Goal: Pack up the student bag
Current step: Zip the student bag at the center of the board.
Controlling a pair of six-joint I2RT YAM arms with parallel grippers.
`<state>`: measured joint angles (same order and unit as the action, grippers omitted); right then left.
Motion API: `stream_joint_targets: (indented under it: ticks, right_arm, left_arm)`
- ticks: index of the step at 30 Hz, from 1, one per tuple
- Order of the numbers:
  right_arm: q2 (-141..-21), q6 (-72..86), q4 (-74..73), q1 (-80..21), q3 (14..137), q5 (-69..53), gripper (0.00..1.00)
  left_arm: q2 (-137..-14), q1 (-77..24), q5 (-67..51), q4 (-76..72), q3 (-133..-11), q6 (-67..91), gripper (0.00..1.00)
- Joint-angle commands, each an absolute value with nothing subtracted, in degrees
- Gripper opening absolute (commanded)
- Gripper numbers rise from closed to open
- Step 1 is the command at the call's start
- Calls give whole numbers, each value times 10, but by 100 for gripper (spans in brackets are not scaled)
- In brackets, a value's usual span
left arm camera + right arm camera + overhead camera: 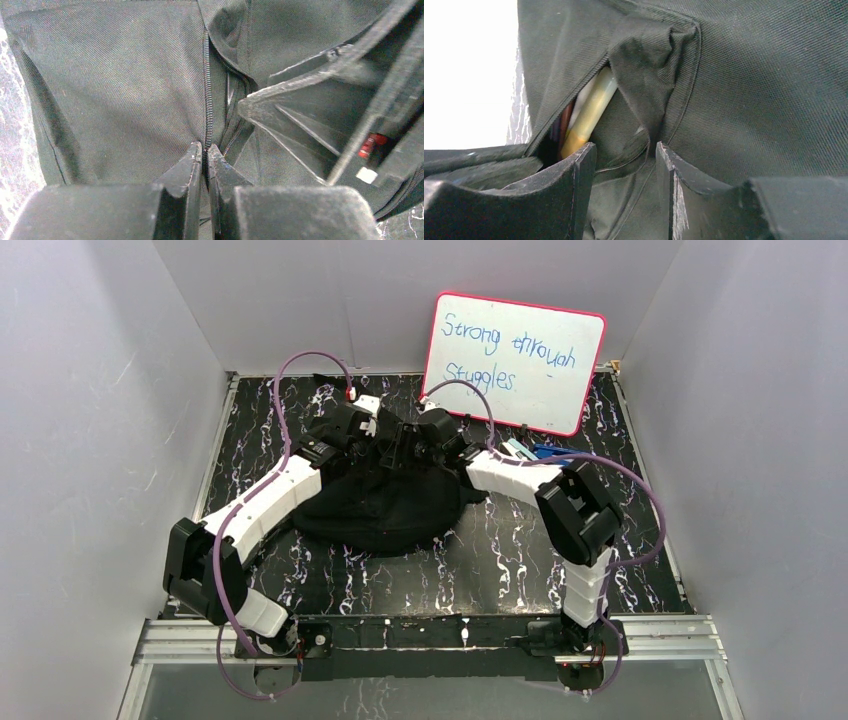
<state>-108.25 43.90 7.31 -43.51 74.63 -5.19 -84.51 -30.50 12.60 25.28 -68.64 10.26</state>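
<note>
The student bag, a soft black backpack, lies in the middle of the table. Both grippers meet at its far top edge. My left gripper is shut, pinching the bag's zip edge between its fingertips. My right gripper is open, its jaws standing either side of a fold of black fabric beside the open slit. Inside the slit I see a yellow-and-white pen or marker and darker sticks beside it. The right gripper's fingers show in the left wrist view.
A pink-framed whiteboard with blue writing leans on the back wall at the right. Small blue items lie by its base behind the right arm. Grey walls close in the black marbled table on three sides.
</note>
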Motion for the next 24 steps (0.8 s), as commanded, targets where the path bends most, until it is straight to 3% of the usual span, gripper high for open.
stream_joint_targets:
  ticks: [1, 13, 19, 24]
  right_arm:
    - [-1105, 444, 71, -434, 793, -64, 55]
    - [-1141, 441, 67, -434, 802, -71, 45]
    - [-1133, 439, 100, -434, 787, -93, 34]
    - [-1108, 431, 131, -434, 753, -89, 15]
  left_arm:
    - [-825, -311, 116, 250, -679, 105, 0]
    - [-833, -311, 109, 249, -681, 105, 0]
    - [-831, -311, 111, 247, -679, 108, 0]
    - [-832, -311, 110, 243, -671, 111, 0]
